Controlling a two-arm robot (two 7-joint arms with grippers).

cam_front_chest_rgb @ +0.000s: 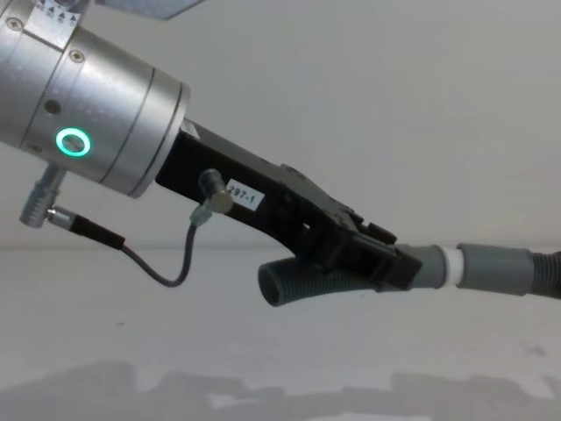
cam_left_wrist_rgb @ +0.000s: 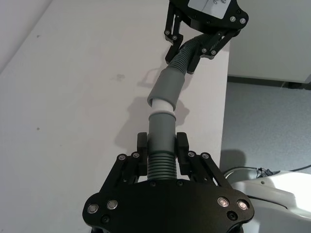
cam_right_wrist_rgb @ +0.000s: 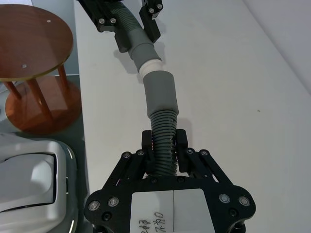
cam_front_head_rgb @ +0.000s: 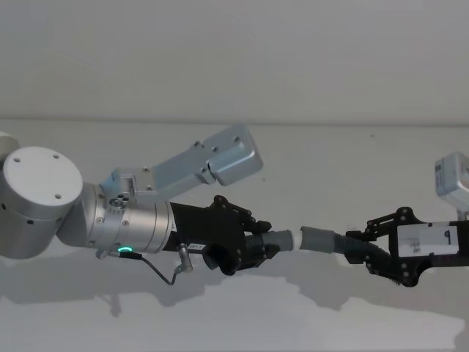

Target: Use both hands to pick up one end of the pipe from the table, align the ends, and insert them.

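We hold both pipe pieces above the desk (cam_front_head_rgb: 308, 308), left pincer (cam_left_wrist_rgb: 162, 148) pinching the short piece (cam_left_wrist_rgb: 161, 133), right pincer (cam_right_wrist_rgb: 165, 145) pinching the long piece (cam_right_wrist_rgb: 162, 104); the white tip (cam_left_wrist_rgb: 162, 103) meets the collar (cam_left_wrist_rgb: 167, 87) slightly angled, so pushing may jam.

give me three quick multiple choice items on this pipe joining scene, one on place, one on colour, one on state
1. Where are both dark grey ribbed plastic pipe pieces?
A. flat on the table
B. held above the white-grey table
C. on the round wooden stool

2. What colour is the short piece's narrow tip?
A. white
B. red
C. green

3. How do the ends stand?
A. far apart
B. tip hidden fully inside the collar
C. tip at the collar's mouth, white showing

Answers:
1 B: the left gripper and right gripper each clamp a piece.
2 A: the tip is white.
3 C: white shows before the collar.
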